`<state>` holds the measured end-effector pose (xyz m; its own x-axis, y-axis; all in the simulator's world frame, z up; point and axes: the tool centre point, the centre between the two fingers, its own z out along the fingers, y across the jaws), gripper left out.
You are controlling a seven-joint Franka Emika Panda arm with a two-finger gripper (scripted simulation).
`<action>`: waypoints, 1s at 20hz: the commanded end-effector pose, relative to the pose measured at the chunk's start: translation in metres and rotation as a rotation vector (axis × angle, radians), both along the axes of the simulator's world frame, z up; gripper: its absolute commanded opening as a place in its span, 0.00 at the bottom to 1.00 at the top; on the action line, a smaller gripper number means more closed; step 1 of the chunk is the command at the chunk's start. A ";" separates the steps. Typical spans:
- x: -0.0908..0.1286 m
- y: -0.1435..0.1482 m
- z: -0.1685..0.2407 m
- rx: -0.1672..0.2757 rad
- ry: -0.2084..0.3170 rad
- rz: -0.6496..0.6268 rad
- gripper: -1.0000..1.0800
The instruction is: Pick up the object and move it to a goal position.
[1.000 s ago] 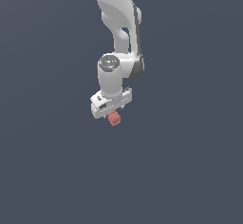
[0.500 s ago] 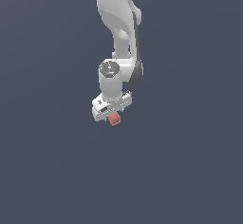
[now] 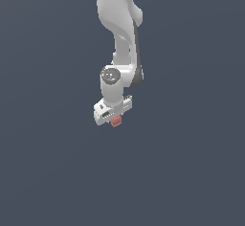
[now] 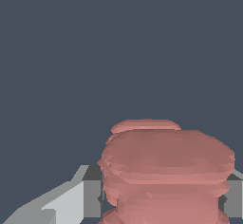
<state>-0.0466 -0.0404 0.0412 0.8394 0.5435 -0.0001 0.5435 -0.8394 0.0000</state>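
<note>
The object (image 3: pixel 116 121), a small salmon-red ridged lump, hangs just under the white gripper (image 3: pixel 115 117) in the exterior view, near the picture's middle. The gripper is shut on it. In the wrist view the object (image 4: pixel 166 171) fills the space between the two grey fingers (image 4: pixel 90 197), which press on its sides. The white arm (image 3: pixel 119 24) comes down from the top of the exterior view. No goal marker shows.
A plain dark grey-blue background surrounds the arm in both views; no floor edge, table or other object shows.
The arm and the held object have shifted slightly; the gripper has now closed on the object.
</note>
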 end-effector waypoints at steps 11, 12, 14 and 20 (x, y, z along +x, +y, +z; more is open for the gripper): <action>0.000 -0.001 0.001 0.000 -0.001 0.000 0.00; -0.001 -0.001 0.001 0.000 -0.001 0.000 0.00; -0.004 -0.004 0.003 0.000 -0.001 0.000 0.00; -0.021 -0.017 0.016 0.000 -0.001 0.000 0.00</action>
